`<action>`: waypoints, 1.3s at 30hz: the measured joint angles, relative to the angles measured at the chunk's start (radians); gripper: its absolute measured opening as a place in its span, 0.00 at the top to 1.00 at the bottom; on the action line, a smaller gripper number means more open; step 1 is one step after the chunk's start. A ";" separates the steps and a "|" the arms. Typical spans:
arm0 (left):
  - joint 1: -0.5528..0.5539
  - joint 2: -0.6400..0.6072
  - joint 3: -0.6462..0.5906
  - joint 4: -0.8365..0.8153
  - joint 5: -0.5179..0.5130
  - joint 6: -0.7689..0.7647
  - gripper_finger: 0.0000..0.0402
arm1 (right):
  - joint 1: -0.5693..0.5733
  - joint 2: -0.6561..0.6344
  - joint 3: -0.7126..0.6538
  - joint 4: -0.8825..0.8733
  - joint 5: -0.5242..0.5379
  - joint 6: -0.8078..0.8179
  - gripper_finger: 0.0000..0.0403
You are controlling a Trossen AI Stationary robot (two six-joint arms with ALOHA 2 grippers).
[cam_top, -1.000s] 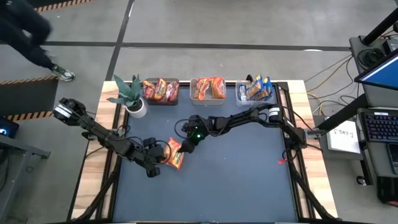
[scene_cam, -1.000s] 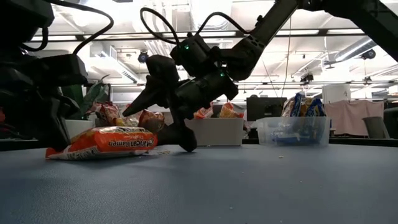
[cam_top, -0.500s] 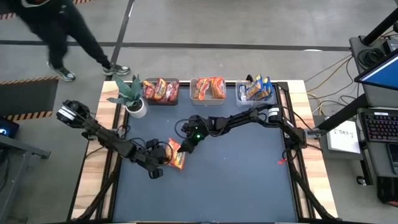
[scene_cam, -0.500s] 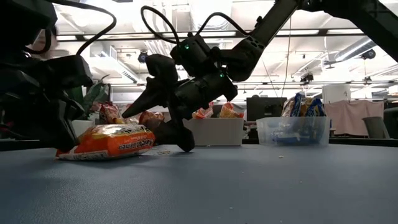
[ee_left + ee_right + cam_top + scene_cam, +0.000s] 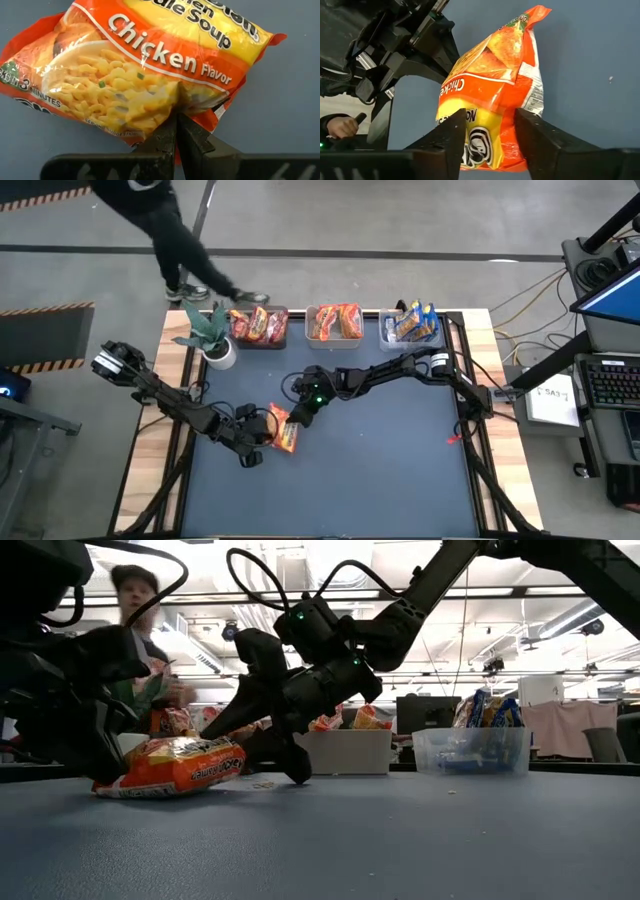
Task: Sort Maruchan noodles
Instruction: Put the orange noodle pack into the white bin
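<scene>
Left gripper (image 5: 262, 429): fingers pinched shut on the edge of the orange packet (image 5: 283, 430), as the left wrist view shows, where the two dark fingers (image 5: 165, 137) meet on the wrapper's seam. Right gripper (image 5: 291, 418): fingers part-way open, one on each side of the same packet; the right wrist view shows each finger (image 5: 447, 137) close against the wrapper, but firm contact cannot be confirmed.

Packet location: on the dark blue table (image 5: 400, 470), left of centre, at about 8 o'clock from the table's middle, between the two grippers. In the low view the packet (image 5: 178, 766) sits tilted, its end nearer the right gripper raised off the surface.

Legible print: "Chicken Flavor" and part of "Soup" on the packet (image 5: 145, 65) in the left wrist view, also "3 MINUTES"; the low view shows brand lettering on the side, not readable with certainty.

Orientation: in the high view the long axis runs roughly 11 o'clock to 5 o'clock.

Further out: three bins along the 12 o'clock edge hold dark red packets (image 5: 260, 325), orange packets (image 5: 335, 321) and blue-and-yellow packets (image 5: 413, 323). A potted plant (image 5: 210, 335) stands at 10 o'clock. A person (image 5: 175, 230) is on the floor beyond the table's far left corner
</scene>
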 joint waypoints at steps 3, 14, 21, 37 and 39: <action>0.000 -0.001 0.000 -0.001 0.001 0.000 1.00 | 0.000 0.000 0.000 0.000 0.000 -0.013 0.67; 0.000 -0.001 -0.001 -0.001 0.002 0.000 1.00 | 0.000 0.000 -0.001 -0.001 0.001 -0.041 0.86; 0.000 -0.016 -0.002 -0.010 0.003 -0.006 0.98 | -0.001 -0.002 -0.002 -0.002 0.001 -0.071 0.97; 0.000 -0.200 0.032 -0.182 0.014 0.081 0.65 | -0.008 -0.093 -0.002 -0.149 0.012 -0.257 0.98; 0.000 -0.242 0.042 -0.198 0.012 0.134 0.64 | -0.009 -0.122 -0.003 -0.200 0.030 -0.290 0.98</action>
